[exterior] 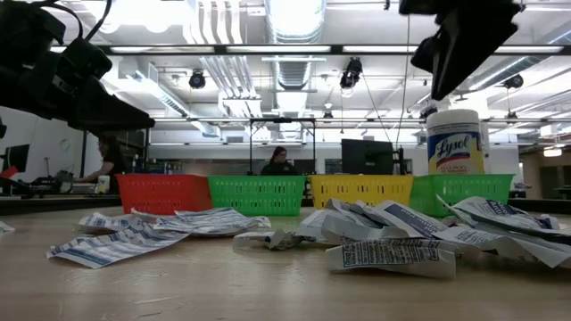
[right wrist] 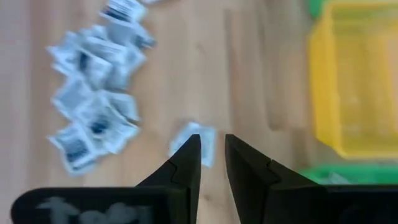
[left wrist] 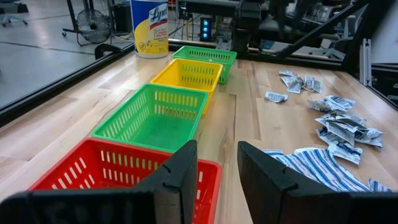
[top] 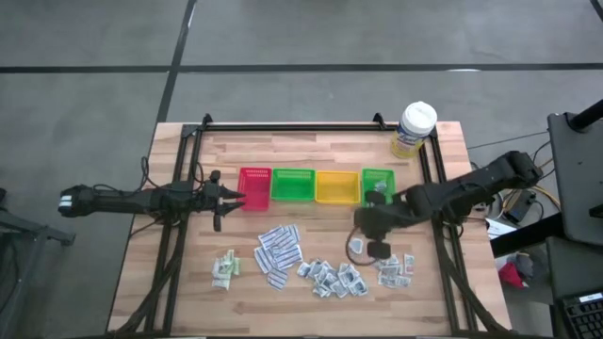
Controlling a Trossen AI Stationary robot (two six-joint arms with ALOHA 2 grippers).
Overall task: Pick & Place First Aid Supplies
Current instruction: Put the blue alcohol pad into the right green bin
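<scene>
The first aid supplies lie in heaps on the near half of the table: long white printed strips (top: 279,250), grey-white squares (top: 335,278), pale green sachets (top: 224,268) and a further heap (top: 394,268). My right gripper (top: 369,231) hangs above the table between the heaps and the trays, pointing steeply down. Its fingers (right wrist: 212,146) stand a narrow gap apart with bare wood showing between them. A single packet (right wrist: 205,149) lies on the table below the fingertips. My left gripper (left wrist: 217,168) waits open and level at the red tray's (top: 254,188) left end.
Four trays stand in a row across the middle: red, green (top: 293,185), yellow (top: 336,186) and a second green (top: 377,184). A white-lidded, yellow-labelled tub (top: 415,128) stands at the far right corner. A black frame (top: 283,125) runs along the table's edges. People sit in the room behind.
</scene>
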